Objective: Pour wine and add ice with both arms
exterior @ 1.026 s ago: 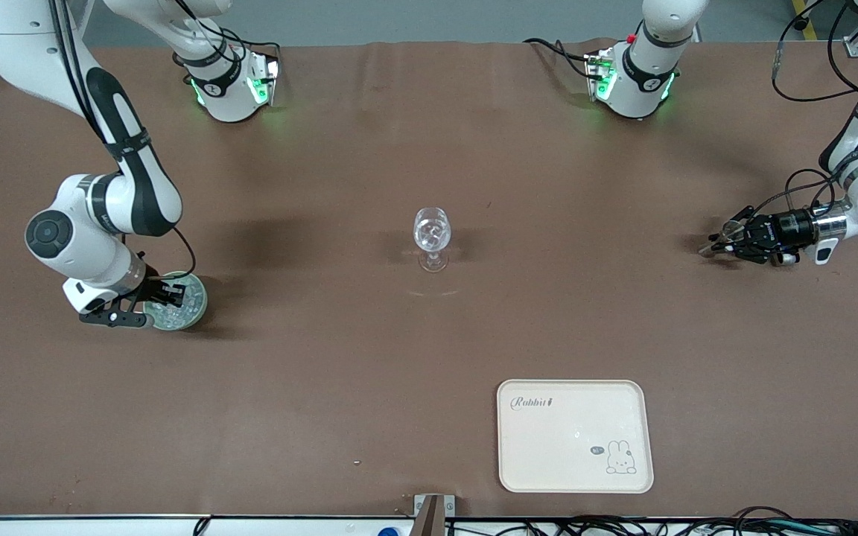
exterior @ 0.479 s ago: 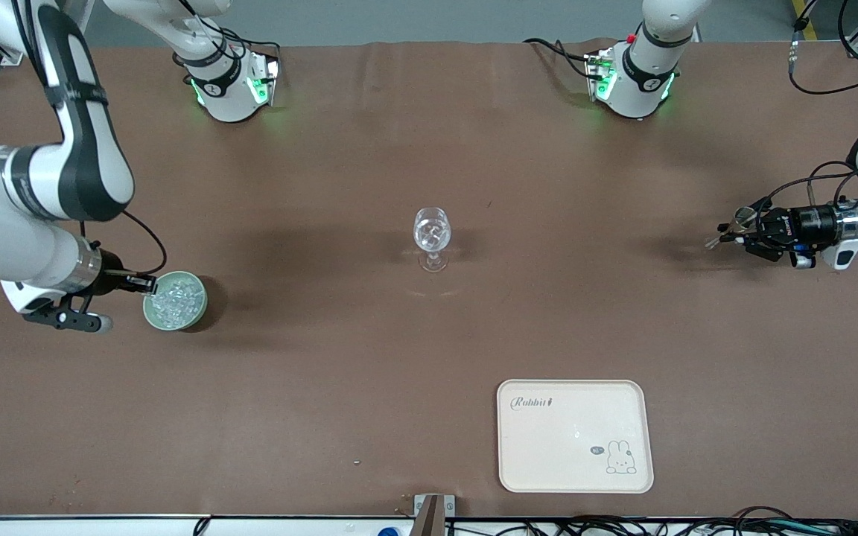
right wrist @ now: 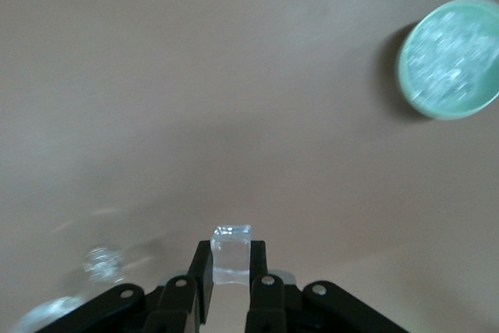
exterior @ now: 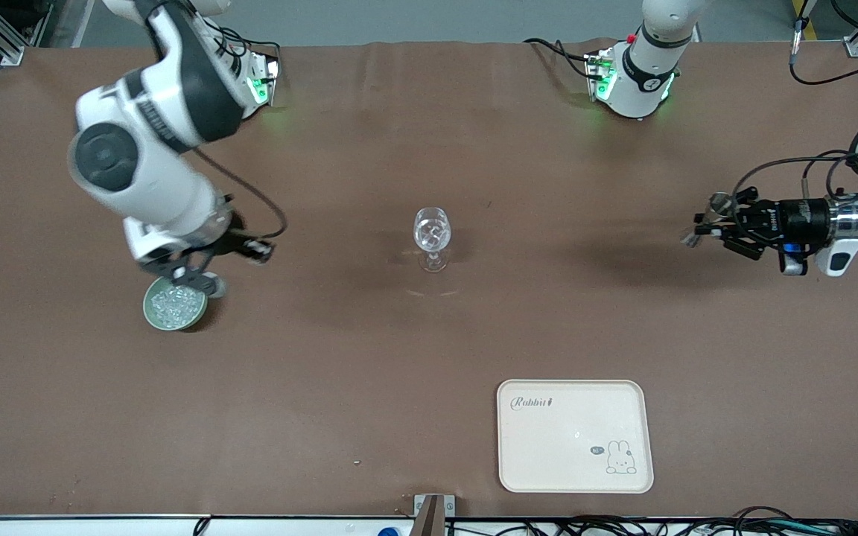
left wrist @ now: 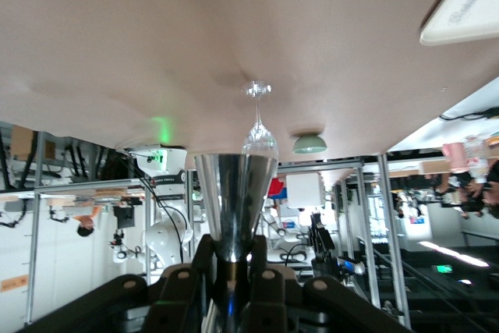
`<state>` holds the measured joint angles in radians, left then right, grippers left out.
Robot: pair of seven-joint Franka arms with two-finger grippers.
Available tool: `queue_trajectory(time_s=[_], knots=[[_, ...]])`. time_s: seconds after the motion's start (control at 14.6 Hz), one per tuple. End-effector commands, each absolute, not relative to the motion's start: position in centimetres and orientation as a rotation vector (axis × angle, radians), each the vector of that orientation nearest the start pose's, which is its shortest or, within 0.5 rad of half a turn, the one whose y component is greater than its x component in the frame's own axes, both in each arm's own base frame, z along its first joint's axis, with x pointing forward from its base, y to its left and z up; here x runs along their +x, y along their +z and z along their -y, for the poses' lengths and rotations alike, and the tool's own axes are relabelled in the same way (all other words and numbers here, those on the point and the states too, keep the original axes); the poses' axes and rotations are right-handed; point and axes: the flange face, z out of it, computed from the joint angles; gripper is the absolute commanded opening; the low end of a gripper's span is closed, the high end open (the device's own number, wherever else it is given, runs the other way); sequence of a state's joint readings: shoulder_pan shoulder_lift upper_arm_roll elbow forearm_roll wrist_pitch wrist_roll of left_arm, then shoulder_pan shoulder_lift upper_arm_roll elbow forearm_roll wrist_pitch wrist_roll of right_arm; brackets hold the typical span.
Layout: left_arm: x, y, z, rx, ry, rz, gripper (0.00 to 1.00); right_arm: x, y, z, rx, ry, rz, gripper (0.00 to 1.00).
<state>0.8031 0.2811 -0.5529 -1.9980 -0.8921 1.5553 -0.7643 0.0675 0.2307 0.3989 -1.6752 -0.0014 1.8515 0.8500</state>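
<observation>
My right gripper [exterior: 259, 251] is up in the air beside the pale green bowl [exterior: 174, 305], which holds a heap of ice cubes [exterior: 173, 301]. In the right wrist view this gripper [right wrist: 231, 264] is shut on one clear ice cube [right wrist: 231, 253], with the bowl [right wrist: 451, 58] off to one side. The clear stemmed wine glass [exterior: 431, 237] stands upright mid-table. My left gripper [exterior: 703, 225] is above the table at the left arm's end. It is shut on the silver jigger [left wrist: 234, 200], which lines up with the glass [left wrist: 258, 126] in the left wrist view.
A cream tray [exterior: 575, 435] with a rabbit print lies nearer to the front camera than the glass, toward the left arm's end. It also shows in the left wrist view [left wrist: 468, 5]. Brown cloth covers the table.
My right gripper has left the bowl with an ice cube, risen and swung toward the glass. My left gripper has lifted the jigger and moved slightly toward the glass.
</observation>
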Motion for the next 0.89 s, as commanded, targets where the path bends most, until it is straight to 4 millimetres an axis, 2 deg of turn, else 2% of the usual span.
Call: queue_trajectory(time_s=[0.0, 0.14, 0.27, 0.41, 0.68, 0.82], knots=[[53.8, 38.7, 1.6, 1.749, -1.04, -1.355, 0.01, 54.1, 47.4, -33.2, -3.004, 0.084, -0.687, 0.01], [54.1, 39.6, 4.8, 1.763, -1.052, -1.357, 0.01, 51.5, 45.6, -38.7, -2.994, 0.093, -0.733, 0.01], [54.4, 40.1, 5.4, 1.756, -1.052, -1.362, 0.01, 50.0, 44.6, -42.9, -2.967, 0.093, -0.751, 0.01], [54.5, 40.1, 5.4, 1.731, -1.061, -1.359, 0.01, 48.9, 43.9, -45.9, -2.934, 0.102, -0.779, 0.01], [54.5, 40.0, 6.3, 1.728, -1.077, -1.348, 0.01, 46.8, 42.3, -50.3, -2.878, 0.104, -0.78, 0.01], [54.7, 39.6, 6.7, 1.735, -1.08, -1.358, 0.01, 46.7, 42.1, -50.5, -2.875, 0.107, -0.785, 0.01]])
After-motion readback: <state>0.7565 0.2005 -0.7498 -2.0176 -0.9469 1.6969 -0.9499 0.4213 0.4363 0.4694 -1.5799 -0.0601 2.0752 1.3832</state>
